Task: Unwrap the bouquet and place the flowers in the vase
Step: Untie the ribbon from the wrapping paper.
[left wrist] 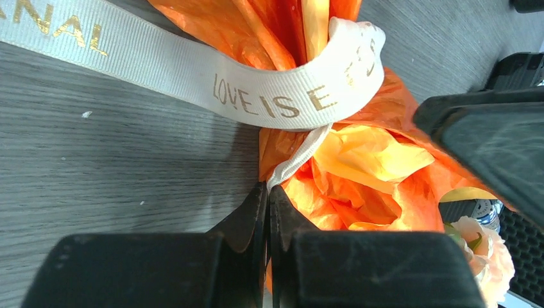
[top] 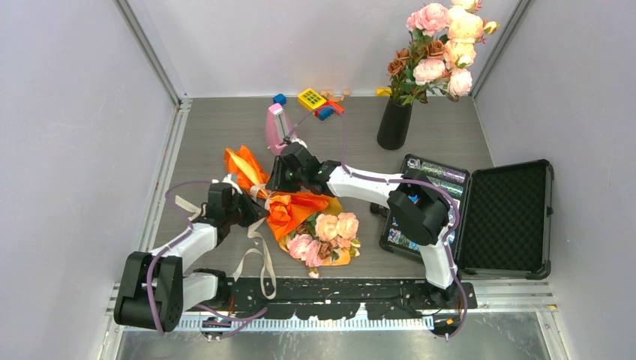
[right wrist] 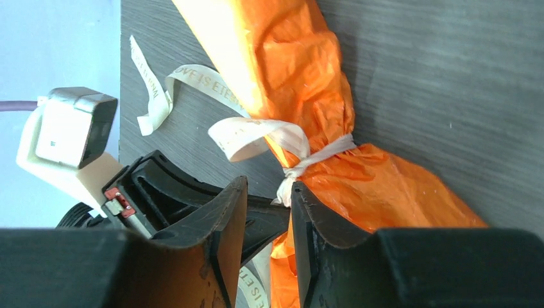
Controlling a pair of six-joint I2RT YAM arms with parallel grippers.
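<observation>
Standing at one o'clock, the black vase holds roses; the orange-wrapped bouquet lies at centre. The left gripper is pinched on its cream ribbon. The right gripper is slightly parted at the knot, contact unclear.

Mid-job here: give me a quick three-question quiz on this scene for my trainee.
1. True or false: the ribbon is tied round the bouquet.
2. Fill in: the ___ gripper pinches a ribbon strand.
3. The vase is: A) upright on the table B) inside a case C) tipped over.
Key: 1 true; 2 left gripper; 3 A.
</observation>
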